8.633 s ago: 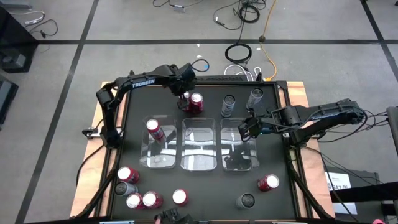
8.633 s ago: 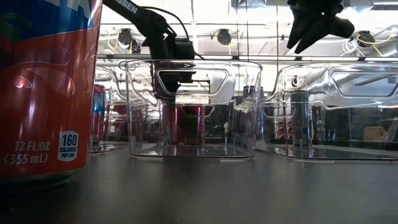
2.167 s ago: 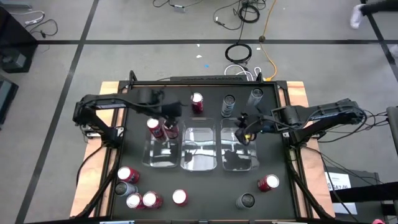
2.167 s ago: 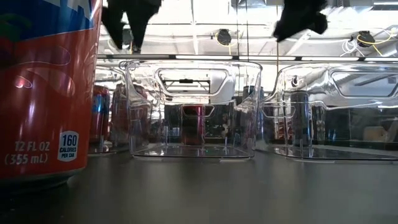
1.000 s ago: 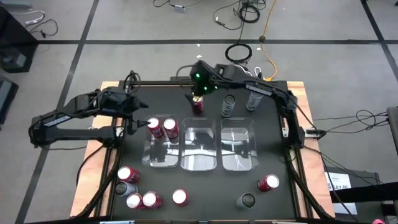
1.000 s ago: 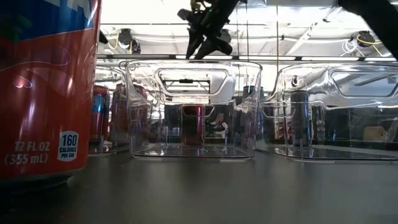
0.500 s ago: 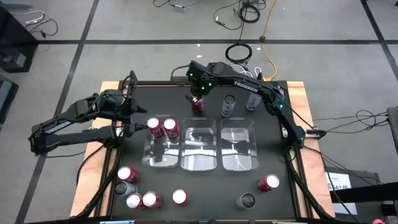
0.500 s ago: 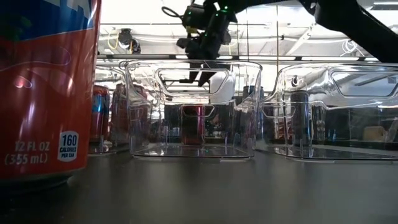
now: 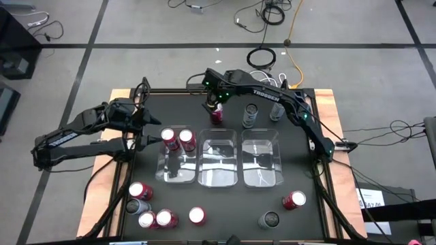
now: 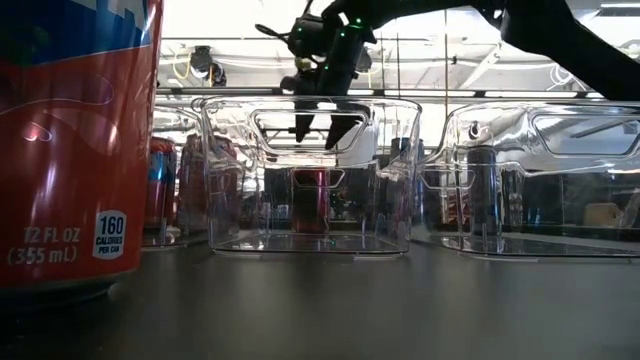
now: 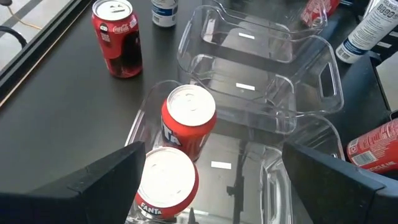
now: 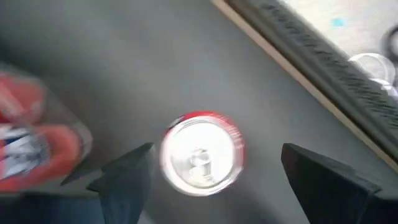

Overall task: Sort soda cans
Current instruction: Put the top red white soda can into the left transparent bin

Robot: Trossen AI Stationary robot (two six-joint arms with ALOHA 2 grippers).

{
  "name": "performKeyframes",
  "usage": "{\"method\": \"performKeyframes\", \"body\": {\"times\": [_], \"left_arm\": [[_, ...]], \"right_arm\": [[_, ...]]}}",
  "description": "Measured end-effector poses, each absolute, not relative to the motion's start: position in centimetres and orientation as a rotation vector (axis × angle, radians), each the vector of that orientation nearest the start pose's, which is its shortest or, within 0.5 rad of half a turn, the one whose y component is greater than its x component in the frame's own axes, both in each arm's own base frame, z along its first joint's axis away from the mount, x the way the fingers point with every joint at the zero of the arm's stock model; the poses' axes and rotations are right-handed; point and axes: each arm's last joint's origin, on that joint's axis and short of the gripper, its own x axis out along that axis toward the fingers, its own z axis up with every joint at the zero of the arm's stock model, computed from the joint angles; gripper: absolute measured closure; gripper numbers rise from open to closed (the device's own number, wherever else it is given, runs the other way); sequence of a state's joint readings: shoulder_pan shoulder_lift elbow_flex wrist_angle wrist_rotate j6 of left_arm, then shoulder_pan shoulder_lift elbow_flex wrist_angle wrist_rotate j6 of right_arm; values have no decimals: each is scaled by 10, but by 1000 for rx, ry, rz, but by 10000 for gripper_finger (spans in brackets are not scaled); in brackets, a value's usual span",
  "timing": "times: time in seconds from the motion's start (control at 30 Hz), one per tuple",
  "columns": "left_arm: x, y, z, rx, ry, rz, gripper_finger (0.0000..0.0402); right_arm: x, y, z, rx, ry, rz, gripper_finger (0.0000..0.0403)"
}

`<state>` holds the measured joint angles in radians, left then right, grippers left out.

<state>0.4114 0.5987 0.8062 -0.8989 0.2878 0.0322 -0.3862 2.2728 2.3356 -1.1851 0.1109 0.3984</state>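
A red soda can stands upright at the table's far middle. My right gripper hangs just above it, open and pointing down. In the right wrist view the can's silver top shows between the two spread fingers. In the low view the fingertips stop short of the can. Two red cans stand in the left clear bin. My left gripper waits open at the table's left, looking at these two cans.
The middle bin and the right bin hold no cans. Two silver-grey cans stand at the far right. Several red and grey cans cluster at the near left; a red one and a grey one are near right.
My right gripper has come down toward the red can at the far middle, tipping more steeply downward, and its fingers have opened from nearly shut to wide apart. The can has stayed where it was.
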Motion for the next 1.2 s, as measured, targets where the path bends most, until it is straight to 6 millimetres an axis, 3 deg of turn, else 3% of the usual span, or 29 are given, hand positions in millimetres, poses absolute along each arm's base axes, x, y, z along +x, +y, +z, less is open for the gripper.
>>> {"method": "performKeyframes", "body": {"times": [0.17, 0.9, 1.2], "left_arm": [[98, 34, 301, -206, 651, 108, 17], [98, 33, 301, -215, 649, 83, 17], [98, 33, 301, -216, 648, 83, 17]], "right_arm": [[437, -185, 294, 494, 985, -783, 56], [438, -183, 294, 468, 998, -723, 55], [436, -182, 293, 494, 1009, -741, 16]]}}
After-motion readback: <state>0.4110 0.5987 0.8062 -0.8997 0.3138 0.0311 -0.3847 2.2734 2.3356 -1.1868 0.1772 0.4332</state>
